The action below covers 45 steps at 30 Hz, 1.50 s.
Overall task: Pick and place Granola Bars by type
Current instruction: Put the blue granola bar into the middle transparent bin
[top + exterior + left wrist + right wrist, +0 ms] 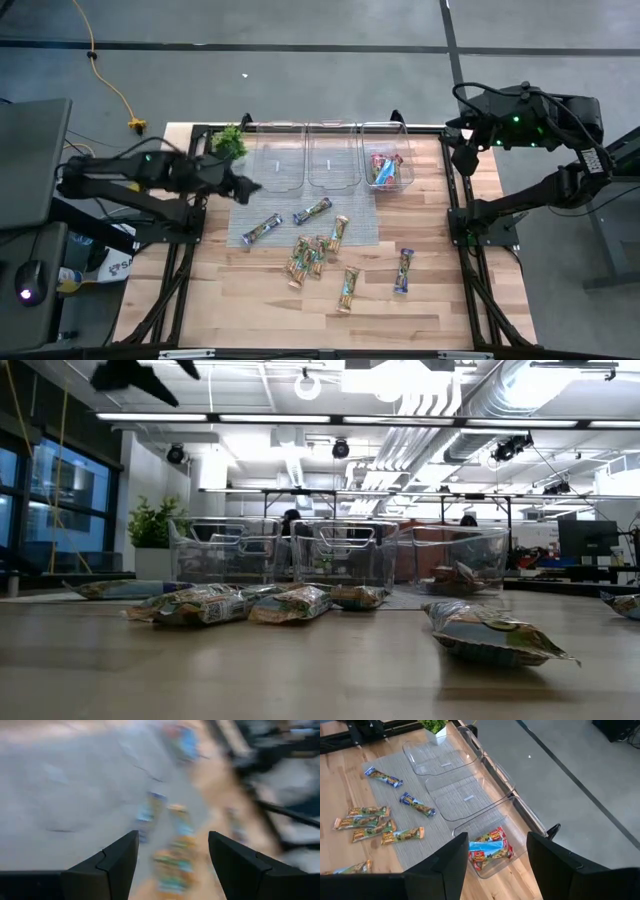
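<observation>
Several granola bars lie flat on the grey mat (290,215) and the wood. Two blue-ended ones (262,230) (312,210) lie on the mat, a tan cluster (305,258) lies at its near edge, and one tan bar (348,288) and one blue bar (403,270) lie nearer. Red-wrapped bars (490,847) lie in the right clear bin (400,130). My left gripper (250,187) (172,862) hangs open and empty above the mat's left part. My right gripper (462,145) (495,865) is open and empty, high over the table's far right corner.
Three clear bins stand in a row at the mat's far edge; the left bin (275,165) and middle bin (333,160) hold nothing. A small green plant (230,140) stands beside the left bin. Bare wood (240,300) spans the near part of the table.
</observation>
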Each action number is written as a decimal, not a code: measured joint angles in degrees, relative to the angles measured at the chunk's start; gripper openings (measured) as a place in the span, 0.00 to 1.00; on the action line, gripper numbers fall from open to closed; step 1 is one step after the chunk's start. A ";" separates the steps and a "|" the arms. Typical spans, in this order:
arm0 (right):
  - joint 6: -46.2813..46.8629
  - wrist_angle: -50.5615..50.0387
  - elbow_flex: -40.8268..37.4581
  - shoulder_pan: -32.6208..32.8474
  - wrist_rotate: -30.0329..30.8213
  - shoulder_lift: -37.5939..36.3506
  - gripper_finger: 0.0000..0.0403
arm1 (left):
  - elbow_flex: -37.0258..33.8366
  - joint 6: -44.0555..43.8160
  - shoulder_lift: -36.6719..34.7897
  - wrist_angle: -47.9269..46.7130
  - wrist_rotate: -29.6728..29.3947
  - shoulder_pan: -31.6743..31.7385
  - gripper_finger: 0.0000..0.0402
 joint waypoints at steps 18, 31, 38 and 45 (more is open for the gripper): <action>41.67 7.78 -28.70 17.74 -23.05 0.24 0.47 | -26.70 3.38 -4.42 23.29 27.37 -0.84 0.58; 99.06 36.91 -56.42 38.79 -13.88 5.51 0.47 | -26.70 8.40 -20.19 1.33 20.91 -0.84 0.58; 104.50 35.09 -54.79 41.25 -22.78 14.12 0.47 | -26.68 10.81 -25.59 -1.34 20.84 -0.84 0.58; 106.13 34.37 -53.80 41.57 -23.78 20.11 0.47 | -26.68 12.68 -26.84 -3.96 20.82 -0.84 0.58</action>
